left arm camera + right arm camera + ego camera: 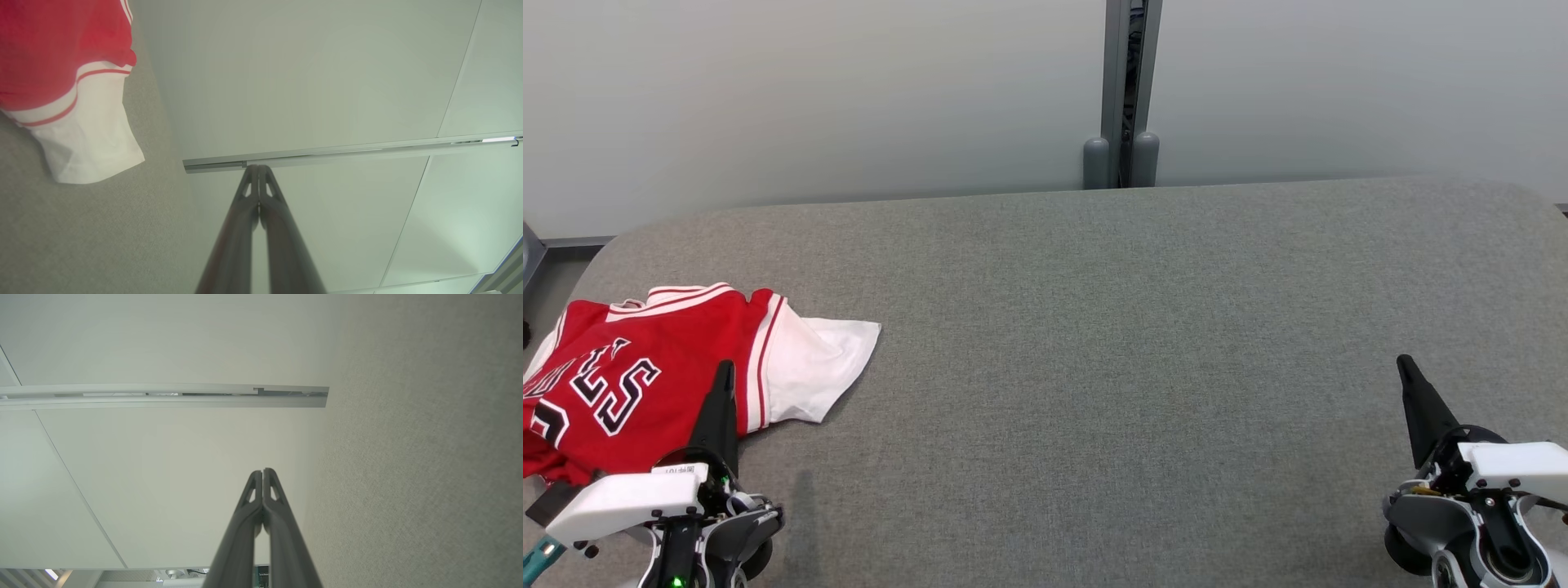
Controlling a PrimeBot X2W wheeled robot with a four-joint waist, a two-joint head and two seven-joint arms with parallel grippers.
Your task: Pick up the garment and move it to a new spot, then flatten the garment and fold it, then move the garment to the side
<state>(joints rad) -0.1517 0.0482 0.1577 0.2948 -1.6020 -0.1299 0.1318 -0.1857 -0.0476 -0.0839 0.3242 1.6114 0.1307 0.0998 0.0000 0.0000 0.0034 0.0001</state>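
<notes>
Head view: the garment (645,376) lies at the far left edge of the grey surface (1135,327), with part of it cut off by the frame. It is a red jersey with white striped trim and black-and-white lettering, and a white sleeve spreads out to its right. The left gripper (725,371) overlaps the jersey's near edge. The right gripper (1403,361) is well apart, at the lower right.

Left wrist view: the fingers (245,212) are pressed together with nothing between them, clear of the white sleeve (90,139).

Right wrist view: the fingers (282,514) are likewise clenched and empty, beside bare grey fabric.
</notes>
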